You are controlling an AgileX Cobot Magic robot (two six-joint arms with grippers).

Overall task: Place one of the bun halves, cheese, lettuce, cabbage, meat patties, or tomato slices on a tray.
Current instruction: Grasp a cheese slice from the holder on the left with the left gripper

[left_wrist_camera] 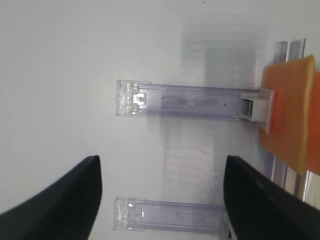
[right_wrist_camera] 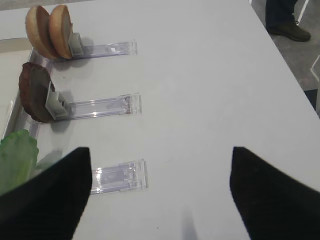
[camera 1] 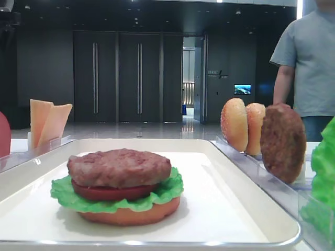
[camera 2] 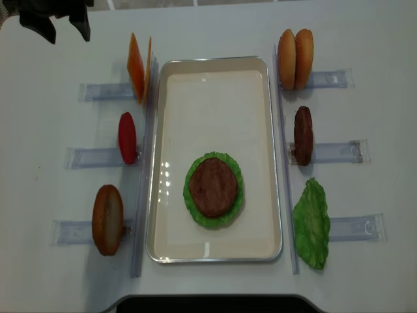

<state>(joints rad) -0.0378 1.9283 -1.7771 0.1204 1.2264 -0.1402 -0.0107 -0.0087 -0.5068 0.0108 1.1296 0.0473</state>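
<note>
Resting on the tray is a stack seen from the high view: a bun half at the bottom, lettuce, a tomato slice and a meat patty on top; the cheese slices are held upright in a clear rack left of the tray; the left gripper is seen spread wide and empty over the table near the cheese; the right gripper is likewise spread, gripping nothing, beside the racked lettuce leaf.
</note>
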